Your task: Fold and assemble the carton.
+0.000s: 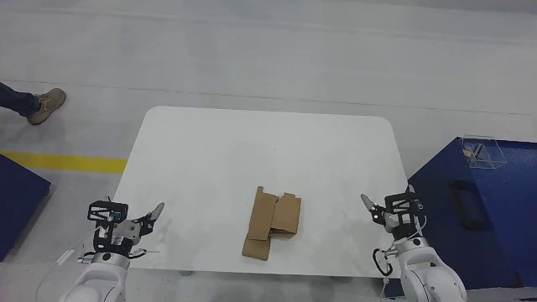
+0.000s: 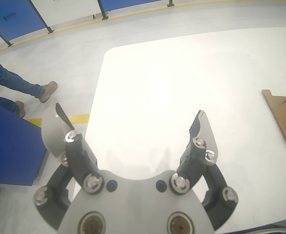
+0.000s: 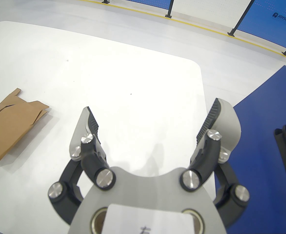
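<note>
Top view: the flattened brown carton [image 1: 273,222] lies on the white table [image 1: 252,147], close to the near edge and roughly midway between left and right, its long side running near to far. The left gripper [image 1: 127,214] hovers at the table's near left corner and the right gripper [image 1: 388,201] at its near right corner. Both are well apart from the carton. A blue box [image 1: 478,218] stands just beside the table's right edge, with a clear container [image 1: 480,151] on its far part.

Left wrist view: the left gripper [image 2: 130,112] is over the table's [image 2: 169,74] left edge with its jaws spread wide and nothing between them. An edge of the carton [image 2: 285,120] lies flat on the table, off to this gripper's right.

Right wrist view: the right gripper [image 3: 152,107] likewise has its jaws spread wide and holds nothing, poised above the table's [image 3: 121,74] right edge beside the blue box [image 3: 262,122]. The carton [image 3: 10,122] lies flat to this gripper's left, flaps unfolded and touching neither claw.
</note>
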`<state>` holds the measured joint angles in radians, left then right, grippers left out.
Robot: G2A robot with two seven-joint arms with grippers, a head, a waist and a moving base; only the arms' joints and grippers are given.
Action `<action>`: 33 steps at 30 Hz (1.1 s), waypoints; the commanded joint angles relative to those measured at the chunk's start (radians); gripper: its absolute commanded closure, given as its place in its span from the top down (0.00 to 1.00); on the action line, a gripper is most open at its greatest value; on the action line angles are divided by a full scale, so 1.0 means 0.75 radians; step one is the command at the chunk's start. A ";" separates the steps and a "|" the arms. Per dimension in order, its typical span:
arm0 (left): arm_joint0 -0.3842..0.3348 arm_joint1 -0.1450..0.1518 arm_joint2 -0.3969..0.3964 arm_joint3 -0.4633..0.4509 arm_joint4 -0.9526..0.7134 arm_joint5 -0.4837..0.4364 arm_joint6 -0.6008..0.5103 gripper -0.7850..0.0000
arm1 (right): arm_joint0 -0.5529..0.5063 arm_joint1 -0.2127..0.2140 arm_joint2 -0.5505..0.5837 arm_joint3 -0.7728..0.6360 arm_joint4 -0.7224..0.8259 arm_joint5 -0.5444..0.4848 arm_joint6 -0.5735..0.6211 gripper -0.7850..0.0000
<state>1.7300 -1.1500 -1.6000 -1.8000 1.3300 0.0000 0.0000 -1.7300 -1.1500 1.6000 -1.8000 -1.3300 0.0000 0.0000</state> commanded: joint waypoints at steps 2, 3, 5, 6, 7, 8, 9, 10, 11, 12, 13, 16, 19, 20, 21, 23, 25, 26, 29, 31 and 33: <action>0.000 0.000 0.000 0.000 0.000 0.000 0.000 1.00 | 0.000 0.000 0.000 0.000 0.000 0.000 0.000 1.00; 0.000 0.000 0.000 0.000 0.000 0.000 0.000 1.00 | 0.000 0.000 0.000 0.000 0.000 0.000 0.000 1.00; 0.000 0.000 0.000 0.000 0.000 0.000 0.000 1.00 | 0.000 0.000 0.000 0.000 0.000 0.000 0.000 1.00; 0.000 0.000 0.000 0.000 0.000 0.000 0.000 1.00 | -0.001 -0.001 -0.007 0.000 0.032 -0.021 0.016 1.00; 0.000 0.000 0.000 0.000 0.000 0.000 0.000 1.00 | 0.011 -0.002 -0.008 -0.006 0.147 -0.100 0.092 1.00; 0.000 0.000 0.000 0.000 0.000 0.000 0.000 1.00 | 0.033 0.001 0.005 -0.003 0.289 -0.215 0.202 1.00; 0.000 0.000 0.000 0.000 0.000 0.000 0.000 1.00 | 0.066 0.005 0.036 0.015 0.444 -0.306 0.307 1.00; 0.000 0.000 0.000 0.000 0.000 0.000 0.000 1.00 | 0.099 0.009 0.059 0.031 0.593 -0.406 0.417 1.00; 0.000 0.000 0.000 0.000 0.000 0.000 0.000 1.00 | 0.129 0.014 0.084 0.052 0.745 -0.492 0.506 1.00; 0.000 0.000 0.000 0.000 0.000 0.000 0.000 1.00 | 0.152 0.018 0.108 0.080 0.890 -0.560 0.578 1.00; 0.000 0.000 0.000 0.000 0.000 0.000 0.000 1.00 | 0.173 0.022 0.122 0.113 1.022 -0.618 0.652 1.00; 0.000 0.000 0.000 0.000 0.000 0.000 0.000 1.00 | 0.251 0.034 0.108 0.222 1.368 -0.695 0.935 1.00; 0.000 0.000 0.000 0.000 0.000 0.000 0.000 1.00 | 0.438 0.048 0.049 0.444 1.842 -0.626 1.388 1.00; 0.000 0.000 0.000 0.000 0.000 0.000 0.000 1.00 | 0.498 0.050 0.025 0.520 1.945 -0.596 1.497 1.00; 0.000 0.000 0.000 0.000 0.000 0.000 0.000 1.00 | 0.553 0.050 0.003 0.598 2.009 -0.586 1.569 1.00; 0.000 0.000 0.000 0.000 0.000 0.000 0.000 1.00 | 0.646 0.045 -0.069 0.737 2.059 -0.585 1.659 1.00; 0.000 0.000 0.000 0.000 0.000 0.000 0.000 1.00 | 0.726 0.034 -0.151 0.848 2.058 -0.597 1.689 1.00; 0.000 0.000 0.000 0.000 0.000 0.000 0.000 1.00 | 0.758 0.027 -0.195 0.895 2.049 -0.604 1.697 1.00; 0.000 0.000 0.000 0.000 0.000 0.000 0.000 1.00 | 0.829 0.008 -0.300 1.002 2.037 -0.648 1.700 1.00; 0.000 0.000 0.000 0.000 0.000 0.000 0.000 1.00 | 0.857 -0.004 -0.354 1.048 2.025 -0.686 1.684 1.00; 0.000 0.000 0.000 0.000 0.000 0.000 0.000 1.00 | 0.883 -0.016 -0.411 1.090 2.022 -0.698 1.681 1.00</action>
<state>1.7300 -1.1500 -1.6000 -1.8000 1.3300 0.0000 0.0000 -1.0780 -1.1576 1.3148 -0.9988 0.1857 -0.5209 1.2603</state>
